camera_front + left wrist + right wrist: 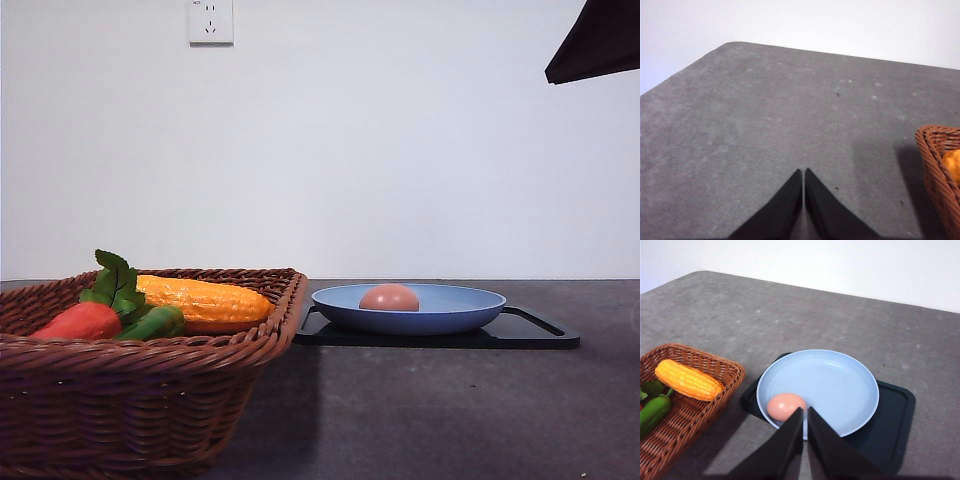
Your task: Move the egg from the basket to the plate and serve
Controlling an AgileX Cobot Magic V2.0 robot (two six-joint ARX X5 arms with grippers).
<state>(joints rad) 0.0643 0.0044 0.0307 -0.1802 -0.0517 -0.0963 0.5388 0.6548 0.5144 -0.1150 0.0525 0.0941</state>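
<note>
Grey matte tabletop [450, 420] under a white wall [400, 150]; both end effectors, left [803, 172] and right [805, 411], clenched empty.

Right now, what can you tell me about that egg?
The egg is small, smooth, matte and pinkish-brown, apparently whole. It lies on its side inside the light blue plate, near the rim on the side toward the wicker basket. The plate sits on a black tray. Nothing else touches the egg; the right tool hangs shut higher up, well off to the right of it.
</note>
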